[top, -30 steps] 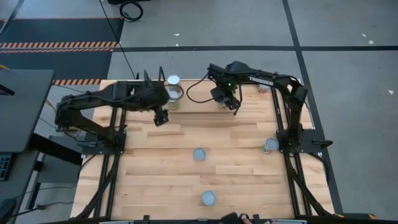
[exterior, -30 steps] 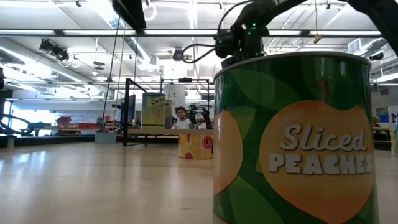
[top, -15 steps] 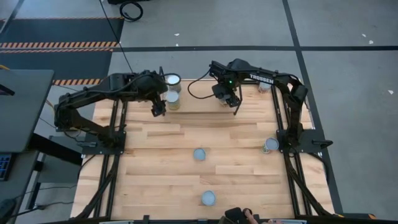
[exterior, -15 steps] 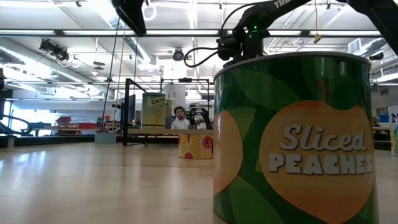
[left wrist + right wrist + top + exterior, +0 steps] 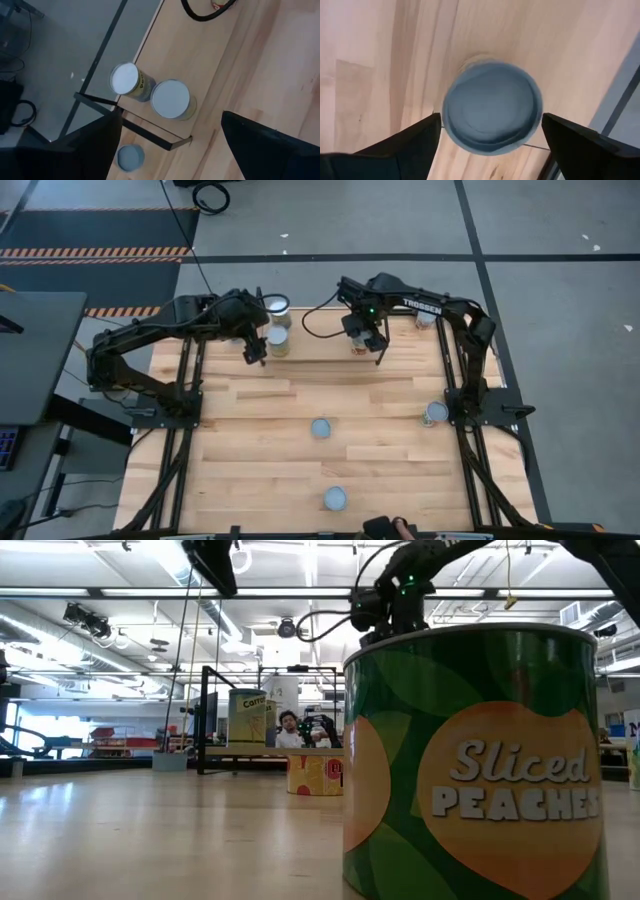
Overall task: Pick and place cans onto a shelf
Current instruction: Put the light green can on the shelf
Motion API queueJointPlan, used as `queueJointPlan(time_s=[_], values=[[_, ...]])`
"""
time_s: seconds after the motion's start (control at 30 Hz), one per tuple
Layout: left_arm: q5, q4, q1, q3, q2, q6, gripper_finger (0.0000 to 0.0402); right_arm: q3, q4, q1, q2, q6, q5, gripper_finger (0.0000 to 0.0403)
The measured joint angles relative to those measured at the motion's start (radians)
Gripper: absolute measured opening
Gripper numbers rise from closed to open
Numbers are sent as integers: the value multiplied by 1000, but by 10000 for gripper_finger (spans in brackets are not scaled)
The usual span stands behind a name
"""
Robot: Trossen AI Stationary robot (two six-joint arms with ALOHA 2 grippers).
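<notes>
Overhead, pale plank table (image 5: pixel 270 470) sits on grey floor (image 5: pixel 560 300).

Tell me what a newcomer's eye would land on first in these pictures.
In the low view, a green Sliced Peaches can fills the right of the picture, close to the camera. From above, both arms reach to the table's far edge: the right gripper hangs open over a blue-topped can, and the left gripper is open beside two cans at the shelf.
</notes>
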Motion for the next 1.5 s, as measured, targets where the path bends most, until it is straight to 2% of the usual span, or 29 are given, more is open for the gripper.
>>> queueJointPlan(time_s=[0.23,0.33,0.43,0.73,1.1,1.37,1.5], values=[[0,5,0,23,0,3,347,67,-1,33,-53,66,-11,353],[0,18,0,31,0,21,347,71,63,40,-57,144,-68,352],[1,27,0,34,0,23,347,38,148,39,-56,221,-79,351],[11,46,0,34,0,23,347,-80,235,38,-54,233,7,349],[19,46,0,34,0,23,347,-86,243,31,-54,249,50,349],[19,45,-3,34,0,25,347,25,211,30,-58,286,28,349],[19,45,-3,34,0,26,347,59,168,22,-60,268,131,349]])
